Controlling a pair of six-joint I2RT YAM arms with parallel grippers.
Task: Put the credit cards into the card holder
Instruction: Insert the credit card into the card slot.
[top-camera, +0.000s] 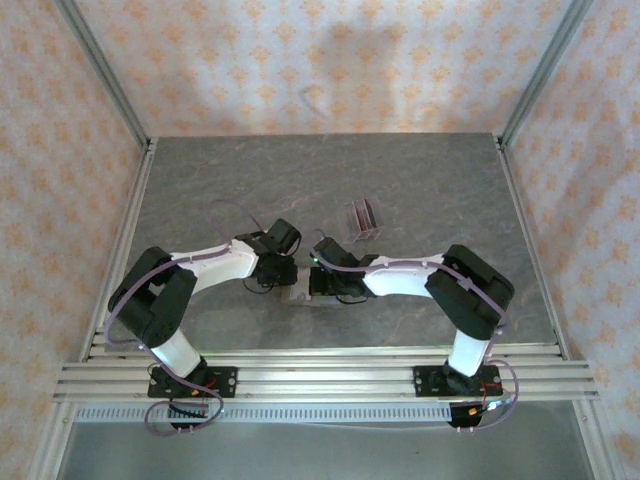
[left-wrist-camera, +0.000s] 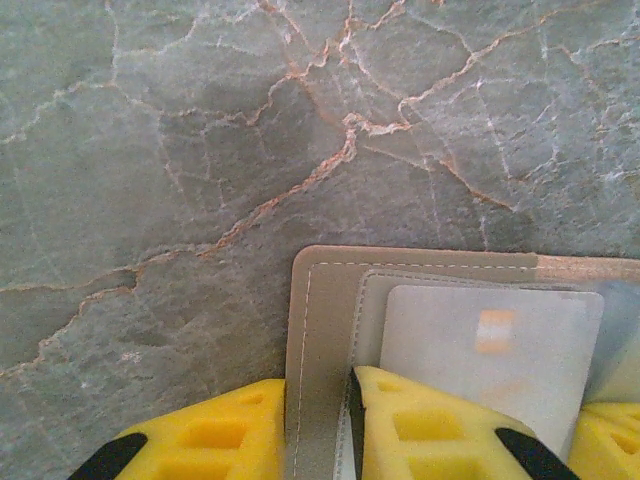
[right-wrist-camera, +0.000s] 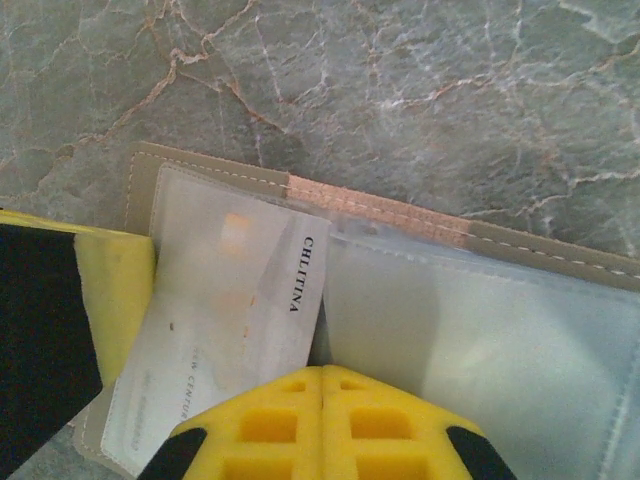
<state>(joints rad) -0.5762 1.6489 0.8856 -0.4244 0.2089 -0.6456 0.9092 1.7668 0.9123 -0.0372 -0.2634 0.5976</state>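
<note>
The grey, orange-veined marble counter (top-camera: 420, 180) fills the floor of the walled enclosure, framed by metal rails. Both white and black arms reach in from the near edge and meet over its middle, the left arm (top-camera: 205, 265) from the left and the right arm (top-camera: 410, 275) from the right.

Under their wrists the card holder (top-camera: 296, 294) lies opened flat on the counter, its tan border and clear inner sleeves (right-wrist-camera: 520, 350) facing up. A clear plastic rack (top-camera: 363, 220) stands a little farther back, apart from the arms.

One credit card (right-wrist-camera: 230, 320) sits inside the sleeve on the holder's left half, pale behind the plastic, with the printed word CHLITINA along its right edge. The left wrist view shows the same card (left-wrist-camera: 480, 350) tucked into its pocket.

The yellow left fingers (left-wrist-camera: 210, 435) stand apart astride the holder's tan outer edge (left-wrist-camera: 320, 300), which runs up between them. The yellow right fingers (right-wrist-camera: 280, 420) are pressed fully together, tips meeting over the holder's centre, just beside the card's lower right corner. Whether they pinch any sleeve I cannot tell.
</note>
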